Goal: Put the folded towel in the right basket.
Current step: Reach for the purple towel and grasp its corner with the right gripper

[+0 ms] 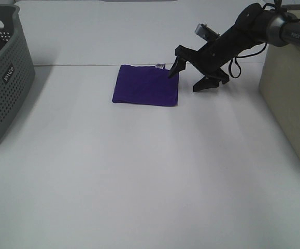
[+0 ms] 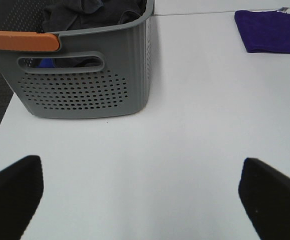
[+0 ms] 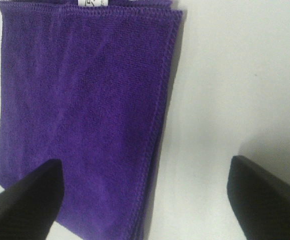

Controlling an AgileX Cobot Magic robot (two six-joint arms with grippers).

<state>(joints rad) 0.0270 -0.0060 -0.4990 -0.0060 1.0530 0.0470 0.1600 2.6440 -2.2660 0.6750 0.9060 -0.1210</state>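
The folded purple towel (image 1: 145, 85) lies flat on the white table at the back middle. It covers about the left half of the right wrist view (image 3: 84, 110) and shows far off in the left wrist view (image 2: 272, 30). My right gripper (image 1: 192, 77) is open and low at the towel's right edge. In the right wrist view (image 3: 145, 200) one finger (image 3: 24, 200) is over the towel and the other over bare table. The beige right basket (image 1: 289, 98) stands at the right edge. My left gripper (image 2: 145, 210) is open and empty, over the table near the grey basket.
A grey perforated basket (image 1: 4, 78) stands at the far left. In the left wrist view it (image 2: 84, 85) has an orange handle and dark clothes inside. The white table (image 1: 150, 181) stretches in front of the towel.
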